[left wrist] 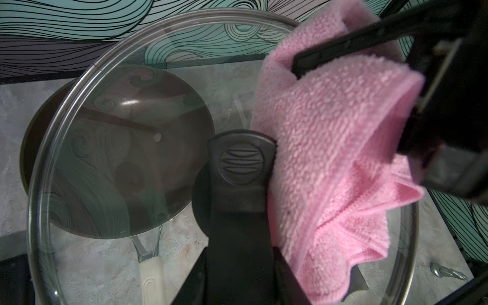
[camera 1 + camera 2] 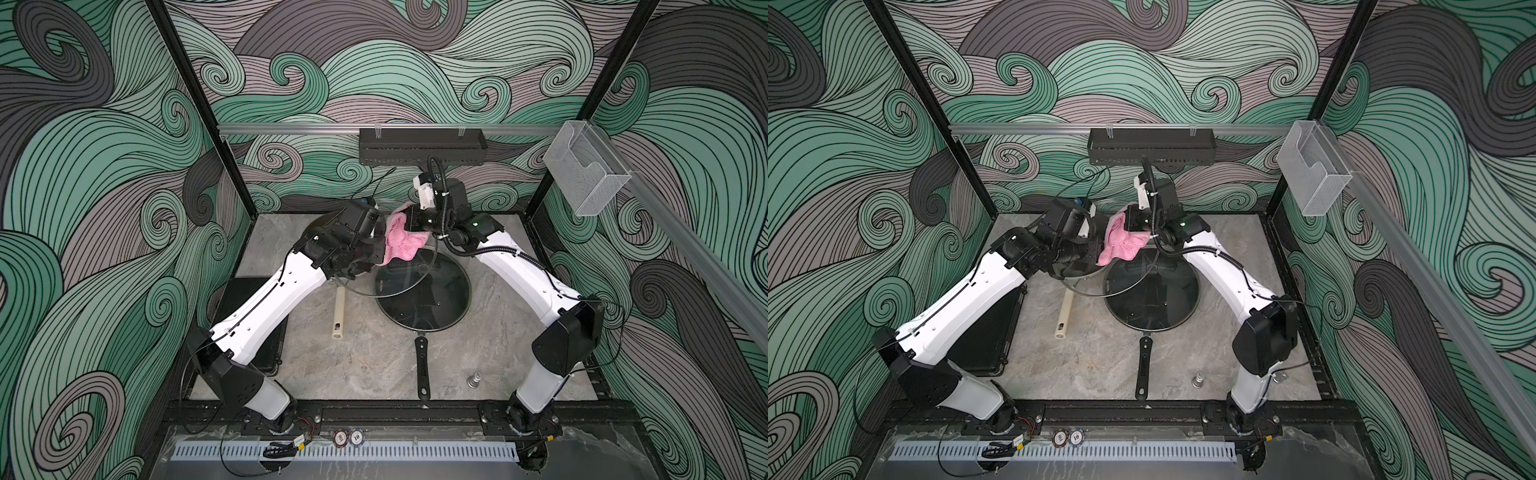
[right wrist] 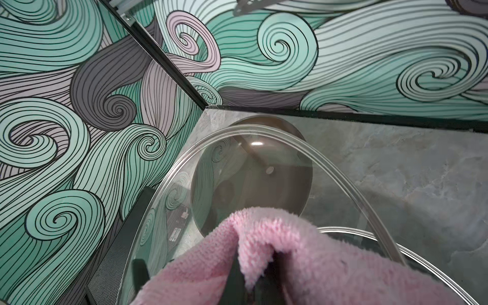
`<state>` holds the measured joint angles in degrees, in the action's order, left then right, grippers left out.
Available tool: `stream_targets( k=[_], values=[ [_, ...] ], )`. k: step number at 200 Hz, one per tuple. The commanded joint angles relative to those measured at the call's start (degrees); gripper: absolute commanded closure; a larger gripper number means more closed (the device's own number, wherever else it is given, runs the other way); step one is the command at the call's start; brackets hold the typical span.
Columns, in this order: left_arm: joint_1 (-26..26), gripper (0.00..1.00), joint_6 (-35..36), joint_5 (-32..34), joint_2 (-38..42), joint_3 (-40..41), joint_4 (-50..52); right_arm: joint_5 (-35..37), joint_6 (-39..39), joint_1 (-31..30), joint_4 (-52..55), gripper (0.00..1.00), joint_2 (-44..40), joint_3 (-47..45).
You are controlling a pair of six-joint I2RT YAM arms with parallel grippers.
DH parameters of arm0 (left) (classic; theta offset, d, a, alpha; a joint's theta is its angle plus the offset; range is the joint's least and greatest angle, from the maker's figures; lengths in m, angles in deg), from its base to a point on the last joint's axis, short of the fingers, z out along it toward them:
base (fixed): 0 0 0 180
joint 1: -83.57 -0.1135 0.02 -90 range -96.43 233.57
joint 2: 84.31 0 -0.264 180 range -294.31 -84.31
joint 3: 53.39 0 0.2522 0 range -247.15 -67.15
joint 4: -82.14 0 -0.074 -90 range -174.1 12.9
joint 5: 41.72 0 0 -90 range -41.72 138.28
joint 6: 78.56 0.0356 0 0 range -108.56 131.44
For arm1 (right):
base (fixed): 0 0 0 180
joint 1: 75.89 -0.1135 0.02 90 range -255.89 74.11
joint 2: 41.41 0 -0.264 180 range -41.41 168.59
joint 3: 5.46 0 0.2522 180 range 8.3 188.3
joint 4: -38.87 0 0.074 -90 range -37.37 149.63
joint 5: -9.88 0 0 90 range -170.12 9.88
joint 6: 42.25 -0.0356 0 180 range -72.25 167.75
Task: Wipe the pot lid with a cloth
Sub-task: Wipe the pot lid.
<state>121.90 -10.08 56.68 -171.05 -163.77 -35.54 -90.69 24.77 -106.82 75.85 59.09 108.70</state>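
My left gripper (image 1: 240, 264) is shut on the black handle (image 1: 240, 163) of a round glass pot lid (image 1: 118, 132), which it holds tilted above the table. In both top views the lid's rim (image 2: 365, 291) (image 2: 1096, 291) shows below the left wrist, while the left gripper (image 2: 372, 253) is mostly hidden. The pink cloth (image 2: 401, 243) (image 2: 1121, 241) (image 1: 330, 158) (image 3: 290, 264) lies bunched against the lid's glass beside the handle. My right gripper (image 2: 409, 226) (image 2: 1129, 222) (image 3: 253, 280) is shut on the cloth, its jaws buried in the folds.
A black pan with its own glass lid (image 2: 422, 291) and a long black handle (image 2: 422, 365) sits mid-table. A brown pan (image 1: 118, 158) with a cream handle (image 2: 338, 311) lies under the left arm. A metal knob (image 2: 475, 380), black mat (image 2: 266, 324) and wall shelf (image 2: 422, 145) are nearby.
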Motion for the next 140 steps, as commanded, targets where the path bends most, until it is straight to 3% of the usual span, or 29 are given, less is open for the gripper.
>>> stream_targets(
  k=[1,36,64,94,125,140],
  values=[
    [0.26,1.00,2.52,-3.84,2.14,-4.46,-11.33,-1.07,-0.93,0.77,0.67,1.00,-1.21,-0.67],
    [0.26,1.00,3.52,-1.99,0.71,-5.87,-9.13,-0.03,-1.14,3.05,0.93,1.00,-4.01,-2.58],
    [0.26,1.00,7.07,-10.26,1.02,-5.95,-11.94,-3.76,-0.45,4.70,-0.13,1.00,-4.45,-3.82],
    [0.15,1.00,8.68,-9.38,0.32,-7.63,-10.23,-4.23,0.39,4.99,1.48,1.00,-4.56,-3.24],
    [-0.30,1.00,4.28,2.77,-1.11,-10.05,-6.13,-1.48,0.86,5.66,3.75,1.00,-7.09,-5.48],
    [-1.93,1.00,2.27,4.78,-1.74,-10.74,-4.57,-1.76,1.49,6.14,4.61,1.00,-9.07,-7.31]
  ],
)
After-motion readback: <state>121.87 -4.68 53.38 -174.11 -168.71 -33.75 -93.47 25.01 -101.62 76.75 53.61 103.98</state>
